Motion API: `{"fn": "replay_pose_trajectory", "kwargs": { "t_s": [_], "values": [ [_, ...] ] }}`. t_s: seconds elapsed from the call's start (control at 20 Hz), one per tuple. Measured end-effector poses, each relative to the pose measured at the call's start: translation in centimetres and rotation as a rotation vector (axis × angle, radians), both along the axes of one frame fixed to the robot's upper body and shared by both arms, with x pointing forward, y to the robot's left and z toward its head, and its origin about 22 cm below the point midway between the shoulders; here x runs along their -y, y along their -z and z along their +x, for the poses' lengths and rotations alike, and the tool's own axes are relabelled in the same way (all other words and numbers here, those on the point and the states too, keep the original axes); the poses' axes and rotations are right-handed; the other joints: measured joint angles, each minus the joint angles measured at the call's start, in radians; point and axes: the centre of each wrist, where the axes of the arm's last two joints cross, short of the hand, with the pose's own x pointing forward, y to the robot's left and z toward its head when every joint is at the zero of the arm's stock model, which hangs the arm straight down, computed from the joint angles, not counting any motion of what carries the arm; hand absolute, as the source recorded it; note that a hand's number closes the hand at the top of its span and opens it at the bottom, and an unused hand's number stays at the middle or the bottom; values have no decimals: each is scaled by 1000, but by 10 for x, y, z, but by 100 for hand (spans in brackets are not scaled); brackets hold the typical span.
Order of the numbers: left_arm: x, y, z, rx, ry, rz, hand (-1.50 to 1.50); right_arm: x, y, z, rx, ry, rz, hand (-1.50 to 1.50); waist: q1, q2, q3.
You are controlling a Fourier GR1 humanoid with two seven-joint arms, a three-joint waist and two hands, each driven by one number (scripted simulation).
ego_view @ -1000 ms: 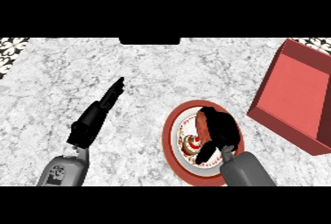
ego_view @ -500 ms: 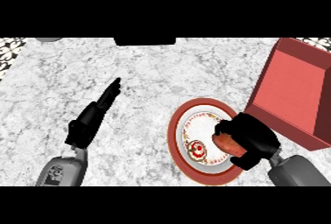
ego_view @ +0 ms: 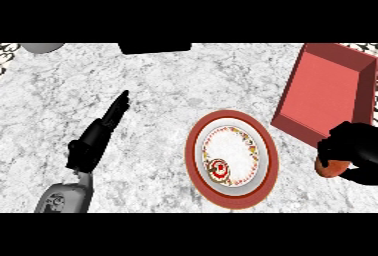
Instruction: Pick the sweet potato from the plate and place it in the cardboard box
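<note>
Right hand (ego_view: pixel 353 150) curled round sweet potato (ego_view: pixel 332 167), off plate (ego_view: pixel 198 159), near box (ego_view: pixel 325 95) wall. Might clip that wall unless lifted.

One plate (ego_view: pixel 233 159), one red box (ego_view: pixel 326 95) and one sweet potato (ego_view: pixel 332 167) are seen on the bench (ego_view: pixel 155 85). Two hands are counted: the left hand (ego_view: pixel 94 140) and the right hand (ego_view: pixel 356 150).

Right hand (ego_view: pixel 356 150) fingers curl round the sweet potato (ego_view: pixel 332 167) beside the plate (ego_view: pixel 230 158).
</note>
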Motion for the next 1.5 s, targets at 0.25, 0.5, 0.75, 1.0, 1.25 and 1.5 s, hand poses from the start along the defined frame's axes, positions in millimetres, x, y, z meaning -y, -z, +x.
{"fn": "replay_pose_trajectory", "kwargs": {
  "t_s": [0.25,0.5,0.75,1.0,1.25,1.5],
  "values": [
    [-5,0,-2,4,-13,-3,0,63,-36,-8,-5,8,124,150,-6,1,-1],
    [-1,-1,-4,8,5,-4,0,118,-73,-21,21,140,241,150,6,4,-2],
    [6,-4,-2,13,35,-8,0,161,-106,-36,51,265,316,150,39,12,-3],
    [14,-5,1,19,69,-6,0,186,-131,-45,73,345,362,150,75,19,-4],
    [20,-11,6,26,93,-4,0,195,-151,-49,66,383,388,150,100,21,-4],
    [26,-15,10,26,119,-3,0,193,-161,-43,34,394,417,150,124,25,-5]
  ]
}}
